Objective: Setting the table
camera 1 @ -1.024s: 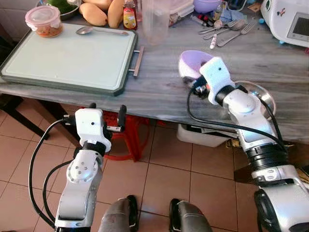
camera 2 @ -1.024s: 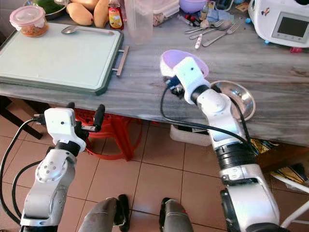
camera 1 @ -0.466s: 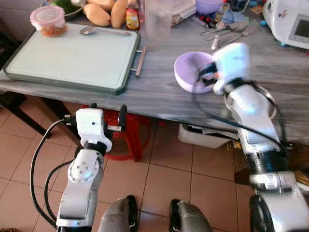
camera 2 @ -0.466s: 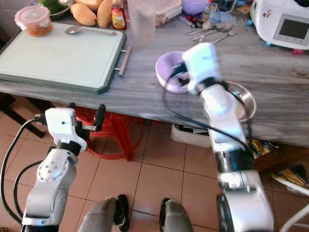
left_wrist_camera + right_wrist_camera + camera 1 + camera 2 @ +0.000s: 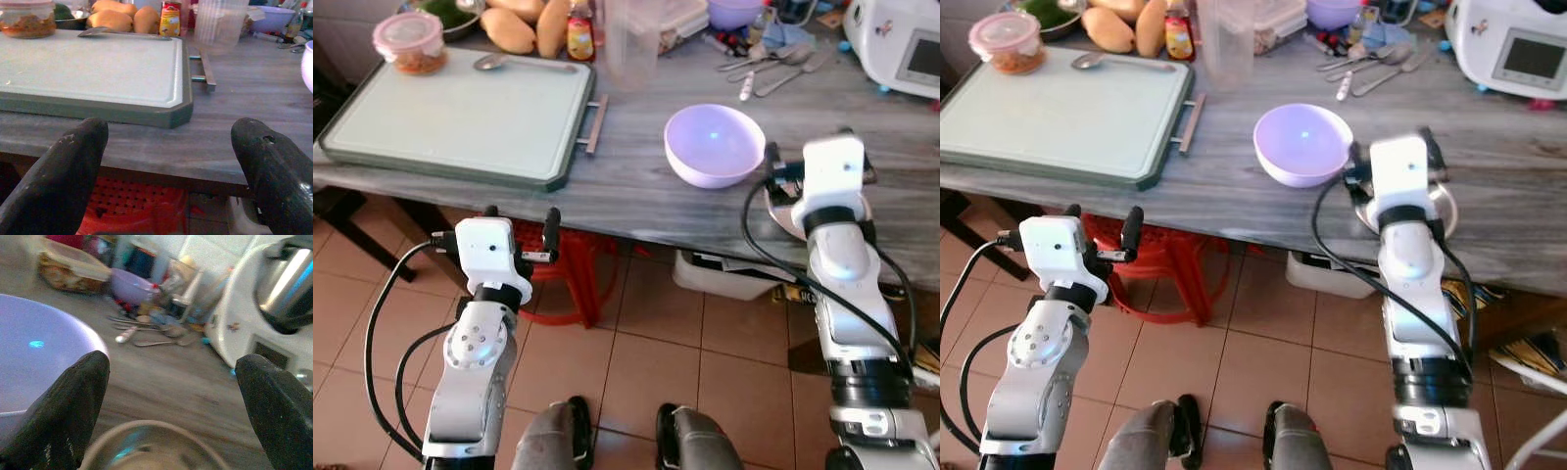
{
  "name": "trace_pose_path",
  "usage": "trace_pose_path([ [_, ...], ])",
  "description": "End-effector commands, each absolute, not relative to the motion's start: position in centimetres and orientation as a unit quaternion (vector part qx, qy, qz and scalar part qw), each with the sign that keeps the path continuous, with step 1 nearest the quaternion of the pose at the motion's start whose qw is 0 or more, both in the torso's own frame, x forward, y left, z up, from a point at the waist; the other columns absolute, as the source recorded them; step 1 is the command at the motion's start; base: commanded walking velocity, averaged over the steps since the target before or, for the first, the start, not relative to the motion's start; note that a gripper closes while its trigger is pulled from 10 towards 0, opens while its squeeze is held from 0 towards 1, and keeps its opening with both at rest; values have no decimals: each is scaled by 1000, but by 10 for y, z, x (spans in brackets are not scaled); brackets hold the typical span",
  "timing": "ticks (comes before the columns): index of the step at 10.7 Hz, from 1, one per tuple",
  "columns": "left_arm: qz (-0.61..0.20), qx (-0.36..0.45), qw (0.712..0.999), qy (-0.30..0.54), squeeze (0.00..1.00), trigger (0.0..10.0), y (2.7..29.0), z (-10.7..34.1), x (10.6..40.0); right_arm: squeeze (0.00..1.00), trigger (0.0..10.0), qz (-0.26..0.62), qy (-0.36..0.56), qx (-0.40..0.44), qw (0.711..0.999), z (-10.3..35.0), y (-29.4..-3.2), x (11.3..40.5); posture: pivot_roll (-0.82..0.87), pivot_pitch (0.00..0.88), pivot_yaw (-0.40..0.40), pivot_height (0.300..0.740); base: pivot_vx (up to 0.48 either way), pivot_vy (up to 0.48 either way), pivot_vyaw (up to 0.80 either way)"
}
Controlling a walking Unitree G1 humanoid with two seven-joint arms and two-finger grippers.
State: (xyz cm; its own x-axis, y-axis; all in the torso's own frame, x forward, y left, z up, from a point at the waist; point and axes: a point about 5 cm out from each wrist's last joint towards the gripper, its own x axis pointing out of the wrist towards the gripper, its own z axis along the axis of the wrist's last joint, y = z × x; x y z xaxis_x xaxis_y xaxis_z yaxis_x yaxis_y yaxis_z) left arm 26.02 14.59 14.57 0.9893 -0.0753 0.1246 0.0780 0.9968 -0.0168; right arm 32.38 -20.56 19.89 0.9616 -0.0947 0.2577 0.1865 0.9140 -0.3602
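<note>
Lavender bowl [image 5: 714, 143] sits upright on the grey counter [image 5: 636, 166], near the front edge and apart from the clutter at the back, which reads as a place setting begun. Just beside it, toward the robot's right, a steel bowl [image 5: 1442, 207] rests at the counter's edge, mostly covered by the right arm. The right gripper [image 5: 166, 401] hovers directly over that steel bowl's rim, its jaws spread wide and holding nothing, with the lavender bowl close on one side; my judgement is that the steel bowl is the next thing to be grasped or shifted.

The left gripper [image 5: 178, 161] waits low in front of the counter edge, jaws open and empty, aimed across at the green tray [image 5: 460, 103]. A spoon [image 5: 514, 63] lies at the tray's far edge, and more cutlery [image 5: 773, 61] is heaped at the back, probably the stock for laying beside the bowl.
</note>
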Motion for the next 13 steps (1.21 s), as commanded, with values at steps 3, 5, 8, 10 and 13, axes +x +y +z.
trace_pose_path([
  [3,-37,-5,997,-66,0,10000,148,148,257,0,10000,-168,-65,-164,970,185,-236,312,-21,196,-22,740,0,0,0],
  [5,-35,-3,997,-67,0,10000,148,149,258,0,10000,-181,-37,-144,972,178,-246,312,-21,202,-19,740,0,0,0],
  [8,-78,-14,996,-52,0,10000,143,143,253,0,10000,-174,19,-122,977,167,-251,319,-17,207,-21,740,0,0,0],
  [10,-98,-12,994,-45,0,10000,140,140,250,0,10000,-168,60,-98,979,156,-254,320,-18,218,-20,740,0,0,0],
  [13,-96,-12,994,-45,0,10000,141,141,251,0,10000,-148,78,-86,982,153,-248,322,-19,222,-19,740,0,0,0],
])
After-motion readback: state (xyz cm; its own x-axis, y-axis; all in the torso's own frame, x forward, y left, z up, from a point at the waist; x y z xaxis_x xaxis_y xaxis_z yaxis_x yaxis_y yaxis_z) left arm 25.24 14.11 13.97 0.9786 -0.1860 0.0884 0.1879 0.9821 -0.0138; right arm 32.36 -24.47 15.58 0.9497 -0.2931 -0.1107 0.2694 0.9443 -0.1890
